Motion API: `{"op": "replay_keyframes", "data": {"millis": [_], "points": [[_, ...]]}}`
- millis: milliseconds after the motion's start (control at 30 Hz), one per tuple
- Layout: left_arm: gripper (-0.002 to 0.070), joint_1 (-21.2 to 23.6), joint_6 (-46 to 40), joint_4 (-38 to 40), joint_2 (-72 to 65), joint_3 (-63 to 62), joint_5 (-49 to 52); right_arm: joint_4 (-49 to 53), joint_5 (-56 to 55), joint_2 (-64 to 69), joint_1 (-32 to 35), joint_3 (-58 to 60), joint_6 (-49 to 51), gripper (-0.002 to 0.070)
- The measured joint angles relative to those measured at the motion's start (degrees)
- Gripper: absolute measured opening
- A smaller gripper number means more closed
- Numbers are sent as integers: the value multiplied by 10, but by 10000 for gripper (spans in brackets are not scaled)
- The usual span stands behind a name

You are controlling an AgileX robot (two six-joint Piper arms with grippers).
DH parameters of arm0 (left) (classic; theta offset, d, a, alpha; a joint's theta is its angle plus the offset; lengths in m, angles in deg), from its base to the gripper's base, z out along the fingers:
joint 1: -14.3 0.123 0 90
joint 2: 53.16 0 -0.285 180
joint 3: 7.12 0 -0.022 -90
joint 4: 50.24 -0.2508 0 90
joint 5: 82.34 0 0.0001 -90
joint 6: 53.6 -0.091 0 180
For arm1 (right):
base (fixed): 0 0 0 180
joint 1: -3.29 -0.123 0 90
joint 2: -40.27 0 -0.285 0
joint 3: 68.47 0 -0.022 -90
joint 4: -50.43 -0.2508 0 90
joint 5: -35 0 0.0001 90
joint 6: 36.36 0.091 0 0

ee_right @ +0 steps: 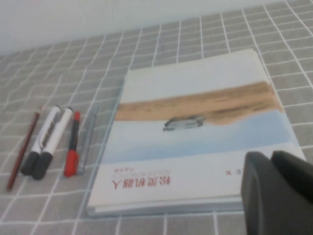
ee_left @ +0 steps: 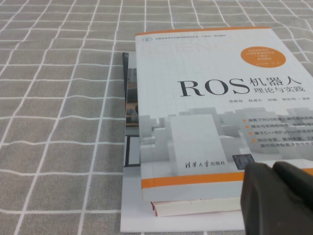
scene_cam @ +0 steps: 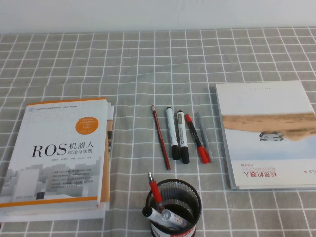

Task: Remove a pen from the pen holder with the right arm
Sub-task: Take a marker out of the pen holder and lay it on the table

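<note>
Both arms are sitting outside the high camera's field, and only their own wrist cameras are catching them. The left gripper is hovering on the robot's left side, raised off the surface below its jaws. Its two dark fingers are pressing together along a thin seam. The right gripper is hovering likewise on the robot's right side, its jaws fully closed on themselves and gripping nothing between them.

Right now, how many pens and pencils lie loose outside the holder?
5, in a row between the ROS book and the landscape-cover book: pencil, two black-capped markers, red pen, grey pen. Left claw is short of the first, right claw short of the second.
</note>
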Motion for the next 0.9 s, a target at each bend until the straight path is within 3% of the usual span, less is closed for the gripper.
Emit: {"op": "replay_keyframes", "data": {"millis": [233,367,600,900], "points": [[-3,0,0,0,0,0,0,-73,-38,0,0,0,0,-13],[-3,0,0,0,0,0,0,-176,-74,0,0,0,0,-13],[-3,0,0,0,0,0,0,-225,-101,0,0,0,-37,-13],[-3,0,0,0,0,0,0,-244,27,78,0,-85,-41,-13]]}}
